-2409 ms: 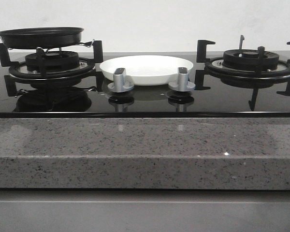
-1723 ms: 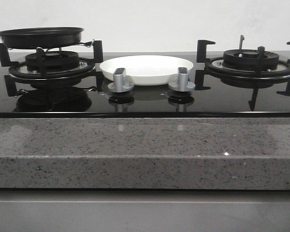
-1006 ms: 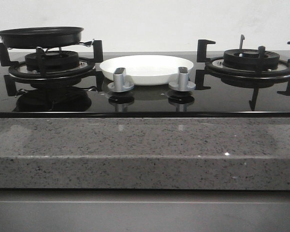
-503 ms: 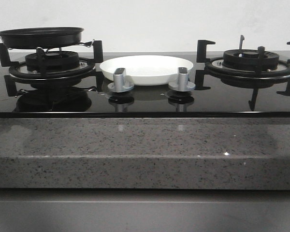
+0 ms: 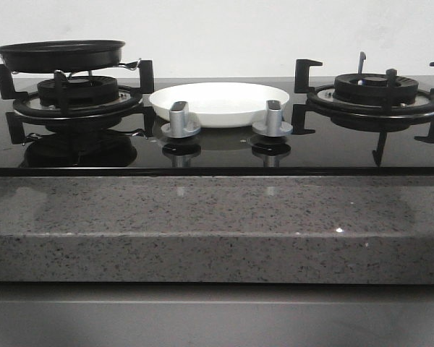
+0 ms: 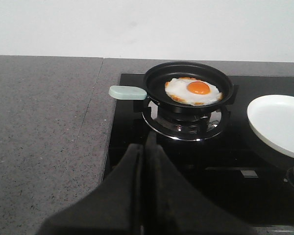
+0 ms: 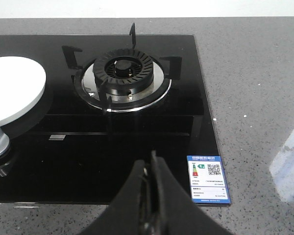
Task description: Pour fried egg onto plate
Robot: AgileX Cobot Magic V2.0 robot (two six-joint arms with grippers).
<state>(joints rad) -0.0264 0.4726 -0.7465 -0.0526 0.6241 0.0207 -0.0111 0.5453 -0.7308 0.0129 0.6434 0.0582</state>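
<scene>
The fried egg, white with an orange yolk and browned edges, lies in the black pan on the left burner; the pan has a pale green handle. In the front view the pan hides the egg. The white plate sits empty on the black hob between the burners, behind two silver knobs; it also shows in the left wrist view and the right wrist view. My left gripper is shut and empty, short of the pan. My right gripper is shut and empty over the hob's front right.
The right burner with black pan supports stands bare. Two silver knobs stand in front of the plate. A blue and white label sits at the hob's front right corner. Grey speckled counter surrounds the hob.
</scene>
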